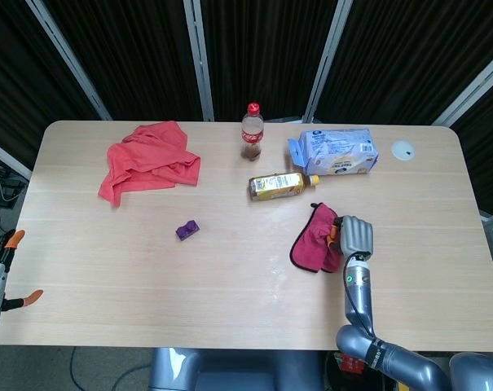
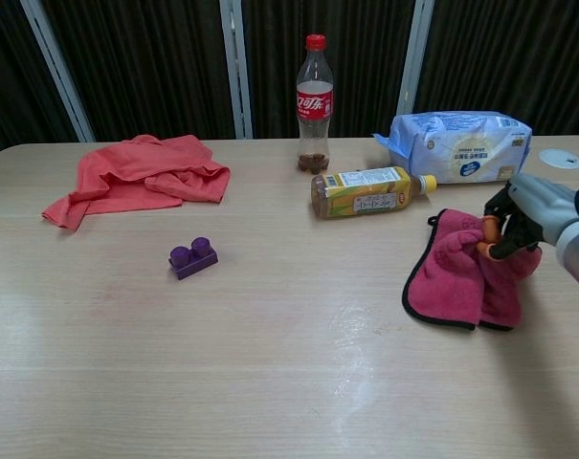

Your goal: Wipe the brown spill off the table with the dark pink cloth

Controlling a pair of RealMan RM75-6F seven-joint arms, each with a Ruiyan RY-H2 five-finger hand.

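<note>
The dark pink cloth point(image 1: 311, 238) point(image 2: 456, 277) lies bunched on the table's right half, just in front of the lying yellow bottle. My right hand point(image 1: 354, 236) point(image 2: 528, 215) grips the cloth's right edge with its fingers curled into the fabric. No brown spill shows; only a faint wet sheen point(image 2: 351, 330) marks the wood left of the cloth. My left hand point(image 1: 3, 273) hangs off the table's left edge, low in the head view, orange-tipped fingers apart and holding nothing.
A red cloth point(image 1: 148, 159) lies at the back left and a purple brick point(image 1: 187, 230) in the middle left. A cola bottle point(image 1: 251, 132), a lying yellow tea bottle point(image 1: 280, 186), a blue-white pack point(image 1: 336, 152) and a white disc point(image 1: 403, 149) line the back.
</note>
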